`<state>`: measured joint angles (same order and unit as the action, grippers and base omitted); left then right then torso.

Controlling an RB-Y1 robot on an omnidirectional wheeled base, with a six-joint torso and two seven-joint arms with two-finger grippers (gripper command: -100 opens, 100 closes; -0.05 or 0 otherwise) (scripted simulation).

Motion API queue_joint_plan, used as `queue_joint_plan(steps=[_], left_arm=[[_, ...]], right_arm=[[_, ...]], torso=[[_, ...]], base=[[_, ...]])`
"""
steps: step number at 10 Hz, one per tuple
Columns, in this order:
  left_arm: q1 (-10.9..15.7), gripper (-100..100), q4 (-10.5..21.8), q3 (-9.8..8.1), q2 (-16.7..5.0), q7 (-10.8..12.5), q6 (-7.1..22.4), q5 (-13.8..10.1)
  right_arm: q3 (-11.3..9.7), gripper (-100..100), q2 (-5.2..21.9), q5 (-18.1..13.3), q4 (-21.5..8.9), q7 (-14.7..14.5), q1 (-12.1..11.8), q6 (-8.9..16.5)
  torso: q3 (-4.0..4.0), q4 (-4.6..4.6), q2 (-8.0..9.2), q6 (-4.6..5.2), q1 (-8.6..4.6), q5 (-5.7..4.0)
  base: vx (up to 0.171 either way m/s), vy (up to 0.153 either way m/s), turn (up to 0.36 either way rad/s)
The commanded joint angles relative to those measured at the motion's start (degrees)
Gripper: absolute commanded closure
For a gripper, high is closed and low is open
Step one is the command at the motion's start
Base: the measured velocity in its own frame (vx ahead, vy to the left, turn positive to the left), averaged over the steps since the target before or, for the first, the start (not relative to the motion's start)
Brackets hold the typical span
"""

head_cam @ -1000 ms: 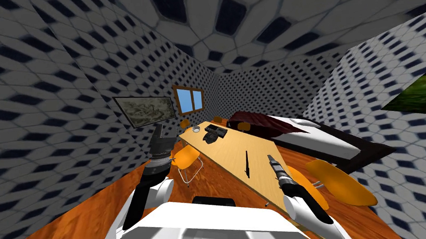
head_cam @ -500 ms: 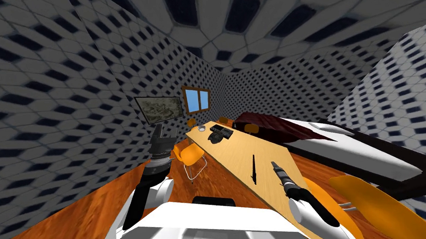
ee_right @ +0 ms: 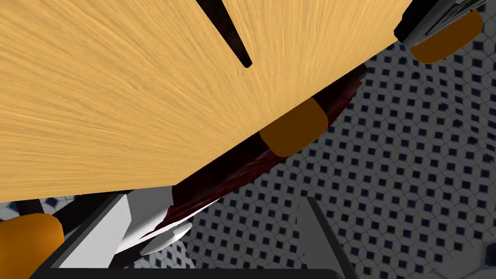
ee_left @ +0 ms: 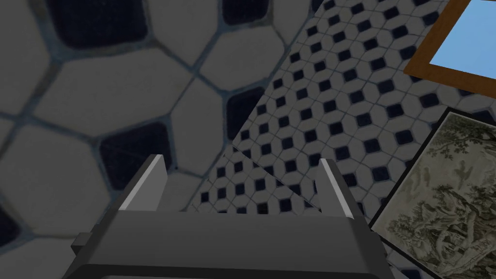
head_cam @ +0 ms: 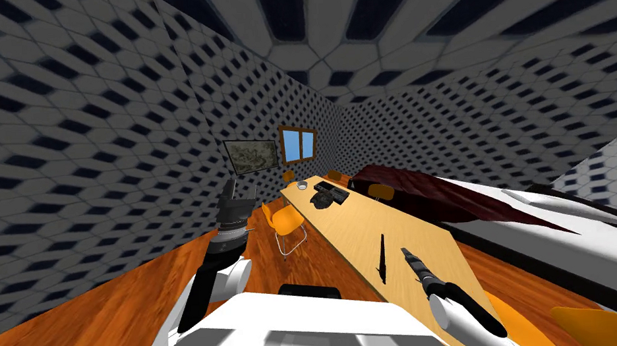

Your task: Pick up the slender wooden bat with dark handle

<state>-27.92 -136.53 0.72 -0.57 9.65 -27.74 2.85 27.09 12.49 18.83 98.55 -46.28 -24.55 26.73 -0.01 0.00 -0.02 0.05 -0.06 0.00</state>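
Observation:
A slender dark bat (head_cam: 382, 259) lies lengthwise on the long tan table (head_cam: 352, 221), towards its near end. My right gripper (head_cam: 406, 253) hovers over the table just to the right of the bat, open, with nothing between its fingers. In the right wrist view the bat's narrow dark end (ee_right: 230, 36) lies on the tabletop (ee_right: 121, 106) well ahead of the right gripper (ee_right: 211, 197). My left gripper (head_cam: 238, 186) is raised beside the table's left side, away from the bat. The left gripper (ee_left: 242, 159) is open and holds nothing.
Orange chairs stand on the table's left (head_cam: 288, 220) and at the bottom right (head_cam: 599, 324). A dark cluster of items (head_cam: 328, 194) and a small bowl (head_cam: 301, 184) sit at the table's far end. A bed (head_cam: 534, 212) with a dark red cover runs along the right.
My base and head have moved, so the whole view has shifted right. The table's near end and the bed look closer. The right gripper stays beside the bat; the left arm holds its pose.

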Motion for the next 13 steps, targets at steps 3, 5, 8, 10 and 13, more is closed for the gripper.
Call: queue_joint_plan(steps=[3,5,8,10,13], left_arm=[[0.0,0,0.0,0.0,0.0,0.0,0.0,0.0],[0.0,0,0.0,0.0,0.0,0.0,0.0,0.0],[0.0,0,0.0,-0.01,0.0,0.0,0.0,0.0],[0.0,0,0.0,-0.01,0.0,0.0,0.0,0.0],[0.0,0,0.0,-0.01,0.0,0.0,0.0,0.0]], right_arm=[[2.6,-100,1.0,1.5,-4.7,-4.6,1.0,5.5],[4.3,-100,1.5,2.4,-7.2,-7.2,1.3,8.4],[7.7,-100,2.5,4.2,-11.6,-11.8,2.0,13.9],[9.3,-100,3.1,5.0,-13.7,-14.2,2.4,16.9],[12.5,-100,4.2,6.4,-18.3,-18.1,3.1,20.9]], torso=[[0.0,0.0,-0.01,-0.01,-0.01,0.0],[-0.01,0.0,-0.02,0.02,-0.03,0.0],[-0.01,-0.01,-0.01,0.07,-0.05,-0.01],[-0.01,-0.01,-0.01,0.07,-0.05,-0.01],[-0.02,-0.01,-0.03,0.03,-0.06,-0.01]], base=[[0.01,-0.01,0.259],[0.01,-0.012,0.214],[0.009,-0.017,0.27],[0.009,-0.018,0.222],[0.014,-0.027,0.29]])
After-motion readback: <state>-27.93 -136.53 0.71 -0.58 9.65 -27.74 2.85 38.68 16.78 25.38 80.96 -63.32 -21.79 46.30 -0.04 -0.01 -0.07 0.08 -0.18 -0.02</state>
